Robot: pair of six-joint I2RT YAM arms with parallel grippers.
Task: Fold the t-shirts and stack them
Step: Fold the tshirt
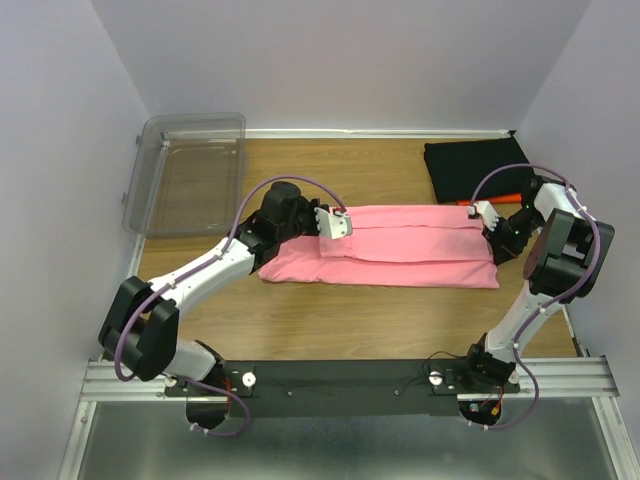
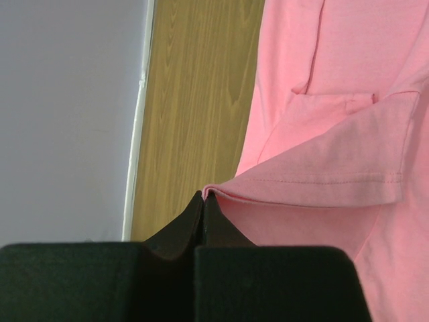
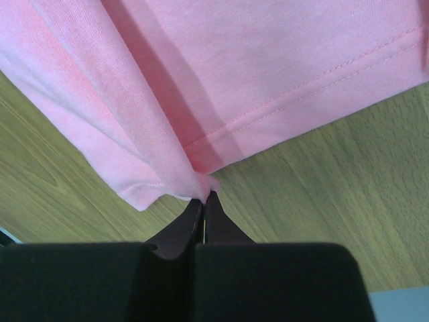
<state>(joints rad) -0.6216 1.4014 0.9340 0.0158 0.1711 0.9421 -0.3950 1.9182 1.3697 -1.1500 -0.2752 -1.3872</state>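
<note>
The left gripper point(image 2: 204, 196) is pinched tight on the salmon-pink t-shirt point(image 1: 410, 250), its tips meeting on a thin fold of edge at the cloth's 9 o'clock end. A sleeve point(image 2: 335, 171) lies turned over just past them. The right gripper point(image 3: 204, 196) is closed to a sliver on the same shirt's 3 o'clock end, where hemmed layers bunch between its tips.

Between the two, the shirt stretches across the middle of the table point(image 1: 330, 320) as a long band, folded lengthwise. At 1 o'clock from it sits a black t-shirt point(image 1: 475, 165) folded into a rectangle, with an orange t-shirt point(image 1: 510, 197) showing as a sliver at its near edge. A clear bin point(image 1: 190, 170) stands at 10 o'clock.

The cloth looks light, limp and thin. It will likely sag between the grips and could slide out of a shallow pinch. The stitched hems look like the best hold, with every layer caught and both ends moved together.
</note>
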